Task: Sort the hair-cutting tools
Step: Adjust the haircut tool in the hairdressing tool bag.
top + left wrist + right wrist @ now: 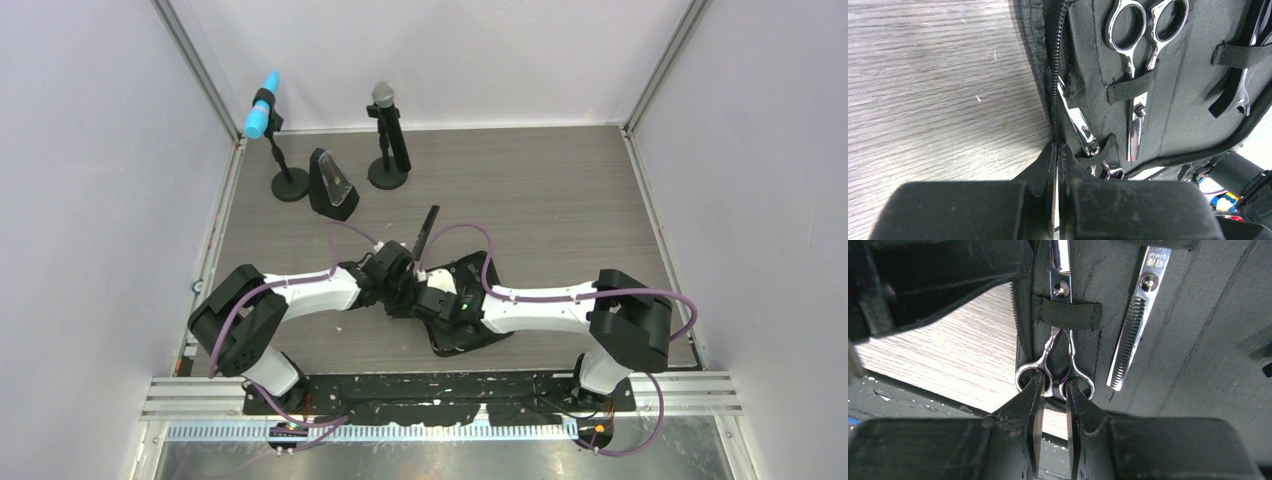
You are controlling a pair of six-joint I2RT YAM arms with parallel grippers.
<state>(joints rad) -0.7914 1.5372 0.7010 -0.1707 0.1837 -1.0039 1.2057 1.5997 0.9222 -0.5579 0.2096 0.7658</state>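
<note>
A black zippered pouch [482,340] lies open between my arms. Plain silver scissors [1060,287] sit under an elastic strap by its zipper edge. Toothed thinning scissors [1136,107] are strapped beside them, their blade [1131,335] also showing in the right wrist view. My right gripper [1054,379] has one fingertip in each finger ring of the plain scissors and pinches the rings' inner sides. My left gripper [1058,146] is shut on the pouch's zipper edge [1054,90]. A long black comb [428,230] lies on the table behind the pouch.
At the back left stand a blue-headed microphone [262,115] and a grey-headed microphone [384,97] on round bases, with a black wedge-shaped holder [332,186] between them. Side walls close in the table. Both arms crowd together at the pouch.
</note>
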